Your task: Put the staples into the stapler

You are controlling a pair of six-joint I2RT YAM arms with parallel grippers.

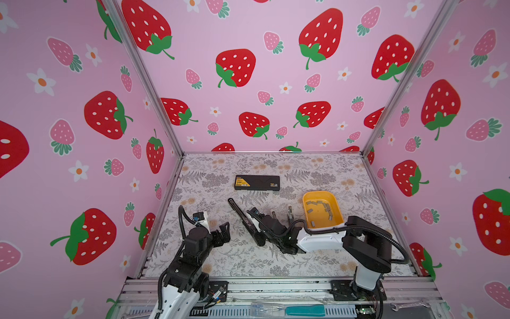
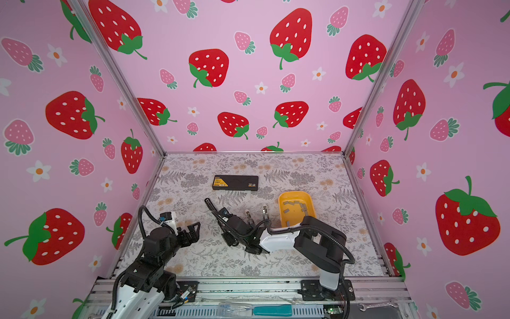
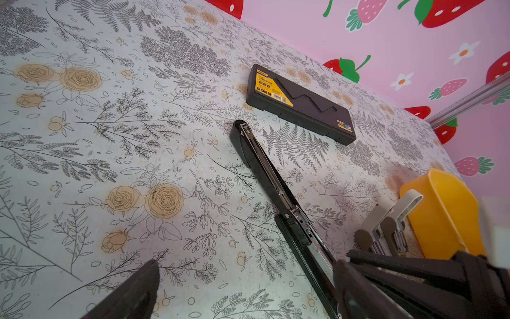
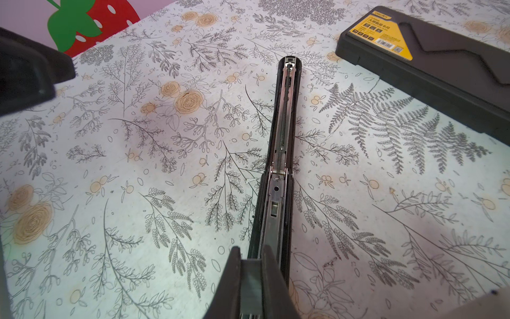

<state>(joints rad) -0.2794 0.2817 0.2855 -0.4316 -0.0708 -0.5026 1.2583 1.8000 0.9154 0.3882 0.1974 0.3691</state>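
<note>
A long black stapler [image 1: 239,213] [image 2: 213,207] lies opened flat on the flowered table, its metal staple channel facing up [image 3: 265,165] [image 4: 284,124]. My right gripper [image 4: 251,259] hovers over the near end of that channel, shut on a short grey strip of staples [image 4: 251,281]; in a top view its tip [image 1: 259,239] sits at the stapler's near end. More staples [image 1: 327,207] lie loose in a yellow tray [image 1: 321,196] [image 2: 294,194]. My left gripper [image 1: 225,229] [image 2: 194,229] [image 3: 245,276] stands open and empty, left of the stapler.
A black case with a yellow label [image 1: 256,182] [image 3: 300,105] [image 4: 430,52] lies behind the stapler. Two small whitish staplers [image 1: 281,214] [image 3: 386,221] stand between the stapler and the tray [image 3: 441,210]. Pink strawberry walls close three sides.
</note>
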